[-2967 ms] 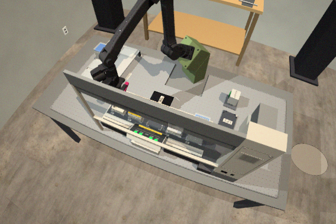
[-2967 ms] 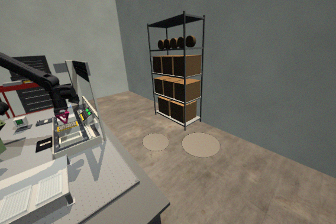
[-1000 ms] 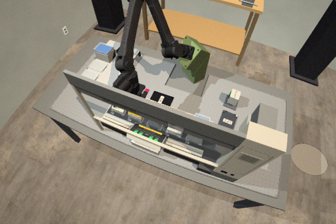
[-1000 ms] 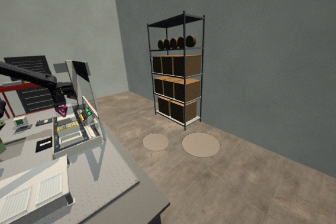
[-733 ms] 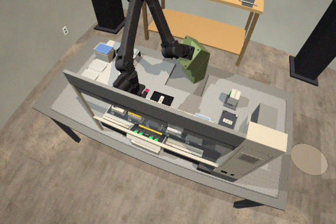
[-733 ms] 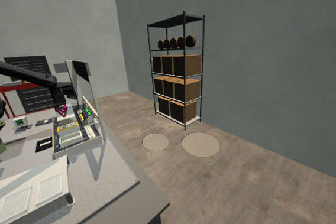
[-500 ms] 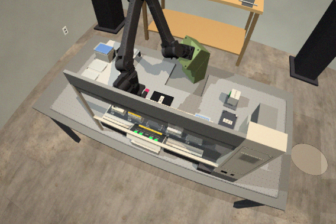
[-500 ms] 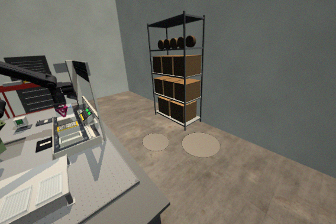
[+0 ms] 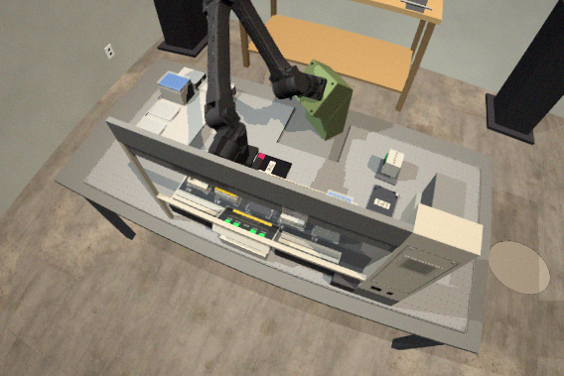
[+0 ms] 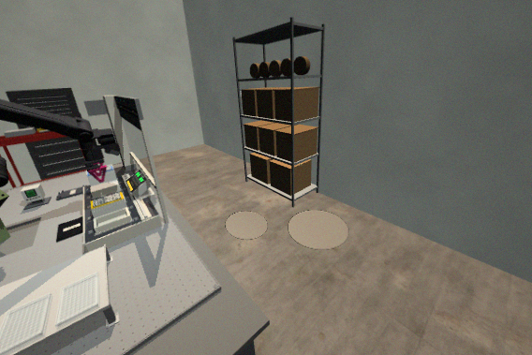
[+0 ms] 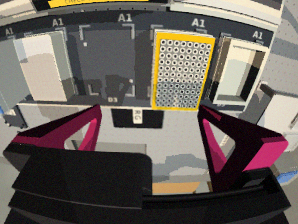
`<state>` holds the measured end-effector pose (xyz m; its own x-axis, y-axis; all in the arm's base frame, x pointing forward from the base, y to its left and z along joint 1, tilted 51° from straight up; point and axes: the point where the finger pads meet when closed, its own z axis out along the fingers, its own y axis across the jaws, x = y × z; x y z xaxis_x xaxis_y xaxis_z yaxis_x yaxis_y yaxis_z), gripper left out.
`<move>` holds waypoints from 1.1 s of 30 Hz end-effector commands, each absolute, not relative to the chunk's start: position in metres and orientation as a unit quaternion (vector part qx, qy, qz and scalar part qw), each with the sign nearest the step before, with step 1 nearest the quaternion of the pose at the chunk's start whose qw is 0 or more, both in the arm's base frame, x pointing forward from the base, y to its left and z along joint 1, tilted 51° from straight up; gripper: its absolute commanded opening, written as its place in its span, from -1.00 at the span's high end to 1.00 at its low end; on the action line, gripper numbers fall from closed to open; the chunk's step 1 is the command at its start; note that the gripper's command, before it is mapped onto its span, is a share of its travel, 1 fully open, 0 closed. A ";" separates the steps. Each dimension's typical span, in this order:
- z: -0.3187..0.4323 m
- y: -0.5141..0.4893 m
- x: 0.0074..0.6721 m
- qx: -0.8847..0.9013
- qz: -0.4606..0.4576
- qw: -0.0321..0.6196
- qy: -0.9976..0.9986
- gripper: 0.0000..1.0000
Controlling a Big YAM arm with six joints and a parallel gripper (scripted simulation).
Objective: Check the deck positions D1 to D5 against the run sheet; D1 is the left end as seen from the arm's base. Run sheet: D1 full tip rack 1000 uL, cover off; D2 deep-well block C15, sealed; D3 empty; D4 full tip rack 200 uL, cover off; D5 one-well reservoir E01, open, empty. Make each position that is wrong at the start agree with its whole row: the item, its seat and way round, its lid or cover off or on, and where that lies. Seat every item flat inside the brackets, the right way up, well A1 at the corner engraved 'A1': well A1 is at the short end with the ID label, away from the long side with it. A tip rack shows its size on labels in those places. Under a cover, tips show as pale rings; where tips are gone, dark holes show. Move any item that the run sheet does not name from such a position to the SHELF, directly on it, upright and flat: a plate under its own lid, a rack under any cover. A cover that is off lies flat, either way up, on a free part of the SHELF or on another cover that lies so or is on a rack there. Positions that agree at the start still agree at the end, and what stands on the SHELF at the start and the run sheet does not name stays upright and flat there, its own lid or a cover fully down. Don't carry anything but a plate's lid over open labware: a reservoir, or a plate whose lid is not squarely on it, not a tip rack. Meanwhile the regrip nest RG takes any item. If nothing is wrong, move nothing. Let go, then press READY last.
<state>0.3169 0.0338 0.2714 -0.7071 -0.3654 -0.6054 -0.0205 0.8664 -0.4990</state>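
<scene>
We are holding our gripper (image 11: 149,137) spread wide with nothing between its magenta fingers, hovering short of the deck row. Just ahead and slightly right, the yellow-framed tip rack (image 11: 181,72) is sitting uncovered in its brackets; ahead and left, an empty bracketed position (image 11: 107,56) is showing bare; pale items are flanking both. We judge we are surveying positions; next we are needing closer label reads before choosing any grasp.

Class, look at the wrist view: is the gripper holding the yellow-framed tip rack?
No. The gripper is open with nothing between its magenta fingers, and the yellow-framed tip rack sits in its deck position beyond them.
</scene>
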 end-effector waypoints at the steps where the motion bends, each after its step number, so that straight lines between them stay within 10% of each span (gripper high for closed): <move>1: 0.266 0.049 0.318 -0.092 -0.225 0.369 0.897 -1.00; 33: 0.246 0.105 0.321 -0.085 -0.219 0.381 0.894 -1.00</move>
<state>0.3183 0.1001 0.2343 -0.7093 -0.3372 -0.6190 -0.0016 0.8789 -0.4770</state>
